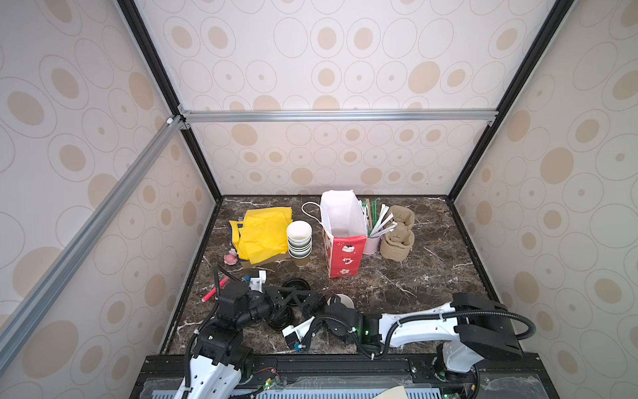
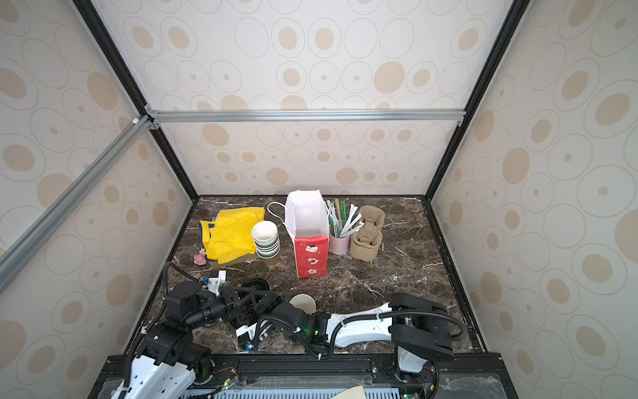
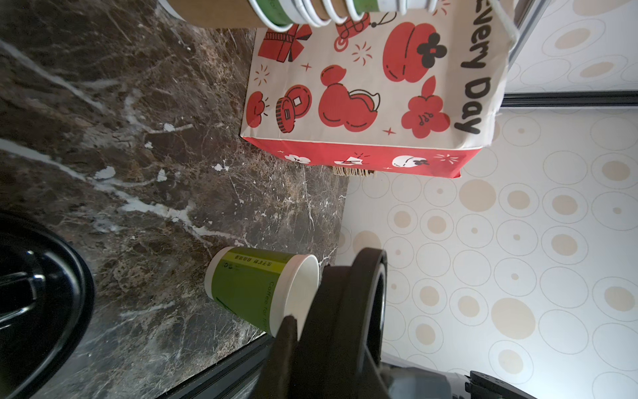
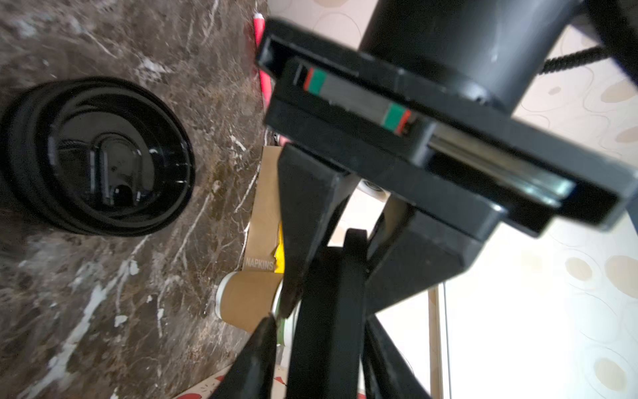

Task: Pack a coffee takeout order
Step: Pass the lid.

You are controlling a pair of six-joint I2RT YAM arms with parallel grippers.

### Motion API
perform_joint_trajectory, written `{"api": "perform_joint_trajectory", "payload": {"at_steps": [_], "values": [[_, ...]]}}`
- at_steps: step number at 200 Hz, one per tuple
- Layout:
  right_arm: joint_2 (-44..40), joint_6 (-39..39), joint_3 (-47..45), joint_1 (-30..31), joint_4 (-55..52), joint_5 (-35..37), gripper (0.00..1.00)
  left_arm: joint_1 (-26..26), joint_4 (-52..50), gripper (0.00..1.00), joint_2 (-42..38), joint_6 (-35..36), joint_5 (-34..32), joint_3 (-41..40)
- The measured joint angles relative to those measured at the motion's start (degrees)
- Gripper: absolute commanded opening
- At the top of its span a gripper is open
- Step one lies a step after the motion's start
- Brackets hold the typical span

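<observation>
A green-sided paper cup (image 1: pixel 342 301) (image 3: pixel 248 290) stands upright and lidless near the front of the marble table (image 1: pixel 414 276). My left gripper (image 1: pixel 322 304) (image 3: pixel 321 331) is shut on a black lid (image 3: pixel 352 311), which it holds on edge in the air. My right gripper (image 1: pixel 333 310) (image 4: pixel 321 345) reaches in from the right. Its jaws stand either side of that lid (image 4: pixel 345 293), with slivers of gap showing. Brown pulp trays (image 1: pixel 397 235) are stacked at the back right. Yellow napkins (image 1: pixel 264 231) lie in a box at the back left.
A red and white paper bag (image 1: pixel 343 235) stands open at the back middle. A stack of lidless cups (image 1: pixel 299 240) is to its left and a pink pot of straws (image 1: pixel 374 238) to its right. Spare black lids (image 1: pixel 295 285) (image 4: pixel 96 155) lie under my left arm. A pink pen (image 1: pixel 214 293) lies by the left wall.
</observation>
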Motion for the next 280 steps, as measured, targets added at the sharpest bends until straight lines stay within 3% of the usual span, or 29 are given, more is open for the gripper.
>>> {"api": "perform_joint_trajectory", "payload": {"at_steps": [60,107,134,161,188,207,225,252,280], "values": [[-0.26,-1.53,-1.75,0.04,5.18,4.02,0.35,-0.02,-0.04,0.1,-1.9,-1.62,0.02,-0.02],[-0.66,0.26,-2.23,0.5,4.66,4.85,0.17,-0.02,-0.07,0.23,-2.64,-2.86,0.0,-0.02],[-0.68,1.95,-2.23,0.79,4.13,4.87,0.13,-0.02,0.52,0.4,-3.96,-3.91,-0.48,-0.04],[-1.64,4.13,-2.23,1.03,3.1,4.9,0.08,-0.04,1.36,0.64,-5.07,-5.42,-1.79,-0.04],[-4.81,8.52,-2.23,1.11,-0.11,4.81,0.08,-0.04,3.13,0.74,-7.08,-5.86,-5.27,0.11],[-9.09,15.58,-2.34,1.31,-4.74,4.13,0.07,-0.04,4.11,0.76,-7.54,-4.63,-9.81,1.42],[-15.17,26.99,-2.67,1.4,-11.61,1.95,0.08,-0.04,5.79,0.77,-6.47,-0.5,-15.61,4.46],[-25.88,47.39,-3.34,1.29,-21.11,-2.99,0.09,-0.04,10.73,0.75,-0.44,13.53,-21.97,12.87],[-35.04,67.54,-4.59,0.94,-28.48,-6.95,0.1,-0.07,20.15,0.69,7.67,28.83,-19.23,16.92]]}}
